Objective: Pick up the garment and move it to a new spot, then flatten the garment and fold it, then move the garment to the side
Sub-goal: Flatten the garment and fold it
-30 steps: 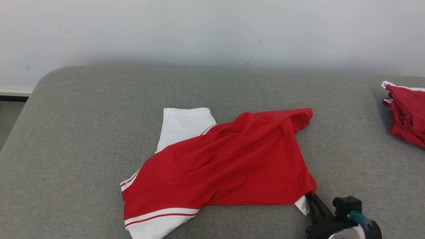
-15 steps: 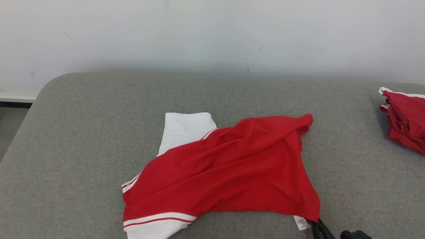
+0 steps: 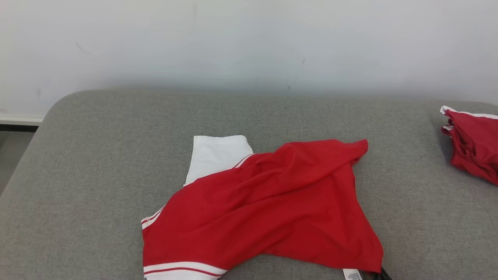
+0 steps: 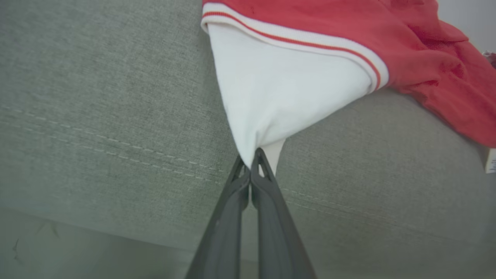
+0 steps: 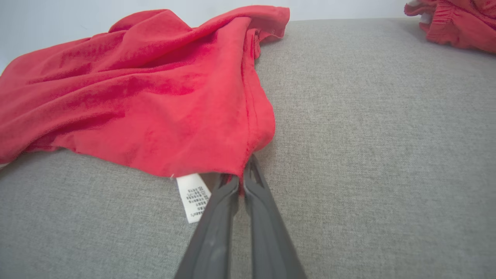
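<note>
The garment (image 3: 268, 202) is a red piece with white panels and red-white stripes, lying rumpled across the middle of the grey cushion (image 3: 97, 155). My left gripper (image 4: 251, 162) is shut on the garment's white corner (image 4: 279, 89), which stretches up from the fingertips. My right gripper (image 5: 243, 174) is shut on the red hem corner (image 5: 155, 100), next to a white care label (image 5: 192, 197). In the head view the dark tip of the right gripper (image 3: 379, 275) just peeks out under the red corner at the bottom edge.
A second red garment (image 3: 472, 146) with white trim lies bunched at the cushion's right edge, also in the right wrist view (image 5: 457, 23). A pale wall (image 3: 249, 42) stands behind the cushion. A floor gap (image 3: 11, 144) shows past the cushion's left corner.
The near red corner and its label have been drawn toward me, spreading the cloth. The right gripper has dropped almost out of the head view, which has itself tilted up slightly.
</note>
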### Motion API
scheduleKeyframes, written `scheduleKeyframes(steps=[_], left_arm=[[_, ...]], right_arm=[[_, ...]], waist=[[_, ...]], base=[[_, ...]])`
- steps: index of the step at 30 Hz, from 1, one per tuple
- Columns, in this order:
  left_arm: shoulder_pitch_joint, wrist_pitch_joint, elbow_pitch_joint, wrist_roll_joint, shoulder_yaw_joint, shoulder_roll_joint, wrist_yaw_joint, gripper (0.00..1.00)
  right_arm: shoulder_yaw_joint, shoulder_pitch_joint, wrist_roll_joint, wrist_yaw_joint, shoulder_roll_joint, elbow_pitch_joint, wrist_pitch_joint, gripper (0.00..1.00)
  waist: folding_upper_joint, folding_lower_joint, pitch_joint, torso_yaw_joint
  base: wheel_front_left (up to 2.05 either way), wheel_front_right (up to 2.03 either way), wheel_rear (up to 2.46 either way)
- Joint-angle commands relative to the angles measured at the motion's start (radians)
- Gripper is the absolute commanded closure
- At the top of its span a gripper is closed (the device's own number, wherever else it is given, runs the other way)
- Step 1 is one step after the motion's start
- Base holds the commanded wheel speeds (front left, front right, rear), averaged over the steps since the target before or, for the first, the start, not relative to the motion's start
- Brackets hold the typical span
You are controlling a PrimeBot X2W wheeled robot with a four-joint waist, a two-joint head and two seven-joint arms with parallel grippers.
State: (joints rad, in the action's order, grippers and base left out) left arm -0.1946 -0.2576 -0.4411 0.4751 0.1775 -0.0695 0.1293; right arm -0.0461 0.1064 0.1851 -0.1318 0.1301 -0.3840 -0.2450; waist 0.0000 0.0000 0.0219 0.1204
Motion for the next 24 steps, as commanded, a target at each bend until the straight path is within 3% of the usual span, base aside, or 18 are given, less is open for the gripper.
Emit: scheduleKeyframes(steps=[1, 2, 3, 4, 5, 13, 24], left_arm=[[0.016, -0.002, -0.014, 0.013, 0.003, -0.017, 0.0, 1.0], [0.019, -0.004, -0.023, 0.024, -0.001, -0.021, 0.0, 1.0], [0.021, -0.005, -0.029, 0.028, -0.007, -0.024, 0.0, 0.88], [0.025, -0.006, -0.034, 0.027, -0.014, -0.028, 0.0, 0.04], [0.026, -0.007, -0.039, 0.025, -0.017, -0.028, 0.001, 0.0], [0.035, -0.007, -0.054, 0.012, -0.029, -0.025, 0.001, 0.0], [0.015, -0.008, -0.09, 0.014, -0.009, -0.012, 0.001, 0.0]], right_arm=[[-0.005, 0.008, 0.012, 0.003, 0.006, -0.001, 0.001, 0.0], [-0.006, 0.01, 0.018, 0.003, 0.009, 0.003, -0.001, 0.0], [0.0, 0.015, 0.024, 0.003, 0.007, 0.011, -0.004, 0.0], [0.008, 0.019, 0.029, 0.003, 0.007, 0.02, -0.007, 0.0], [0.01, 0.025, 0.029, 0.003, 0.009, 0.028, -0.01, 0.0], [0.03, 0.037, 0.069, 0.003, 0.032, 0.024, -0.017, 0.0], [-0.041, 0.058, 0.171, 0.003, 0.09, 0.032, -0.02, 0.0]], waist=[[0.0, 0.0, -0.003, 0.001], [0.0, 0.0, -0.005, 0.001], [0.0, 0.0, -0.007, 0.001], [0.0, 0.0, -0.008, 0.001], [0.0, 0.0, -0.009, 0.0], [0.0, 0.0, -0.011, -0.004], [0.0, 0.0, -0.012, -0.003]], base=[[0.0, 0.0, 0.0], [0.0, 0.0, 0.0], [0.0, 0.0, 0.0], [0.0, 0.0, 0.0], [0.0, 0.0, 0.0], [0.0, 0.0, 0.0], [0.0, 0.0, 0.0]])
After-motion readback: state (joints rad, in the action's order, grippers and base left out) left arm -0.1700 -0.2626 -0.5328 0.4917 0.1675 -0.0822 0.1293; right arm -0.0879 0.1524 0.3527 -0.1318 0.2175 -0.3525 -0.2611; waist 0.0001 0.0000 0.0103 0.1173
